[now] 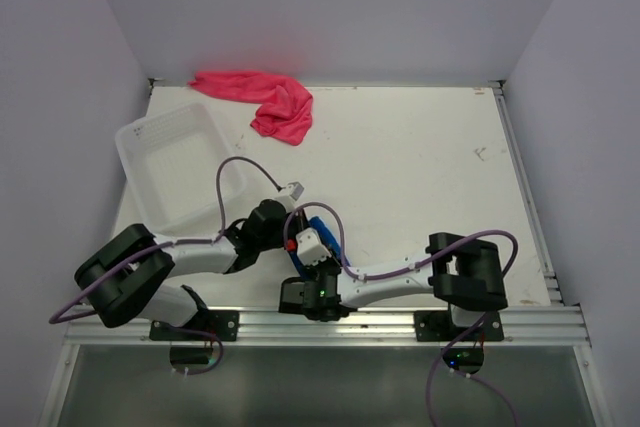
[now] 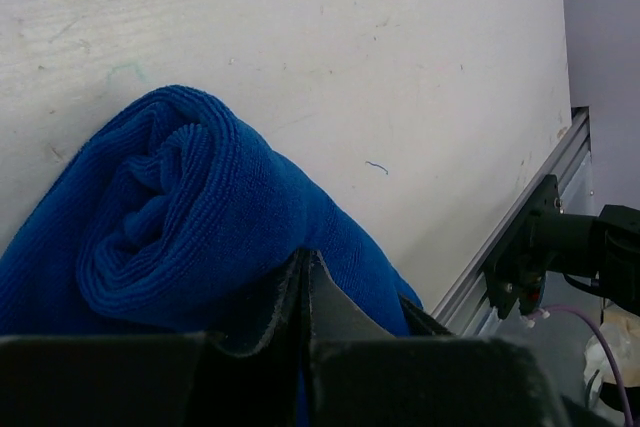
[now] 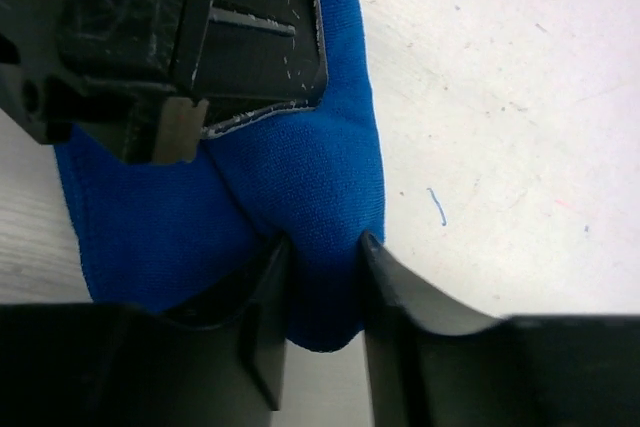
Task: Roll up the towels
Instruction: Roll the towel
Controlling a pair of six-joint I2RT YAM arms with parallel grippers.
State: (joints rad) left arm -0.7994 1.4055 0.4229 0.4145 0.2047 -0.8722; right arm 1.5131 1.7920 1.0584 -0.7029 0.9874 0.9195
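The blue towel [image 2: 180, 217] lies rolled on the white table near the front edge, its spiral end showing in the left wrist view. From above only a strip of the blue towel [image 1: 327, 235] shows between the two wrists. My left gripper [image 2: 306, 259] is shut, with a thin edge of the blue towel between its fingers. My right gripper [image 3: 325, 244] is partly open around a fold of the blue towel [image 3: 300, 177], just below the left gripper's fingers [image 3: 250, 57]. The pink-red towel [image 1: 262, 100] lies crumpled at the back of the table, far from both grippers.
A white slotted plastic basket [image 1: 150, 139] stands at the left, just behind the left arm. The table's metal front rail [image 2: 520, 217] runs close to the towel. Grey walls close in the table on three sides.
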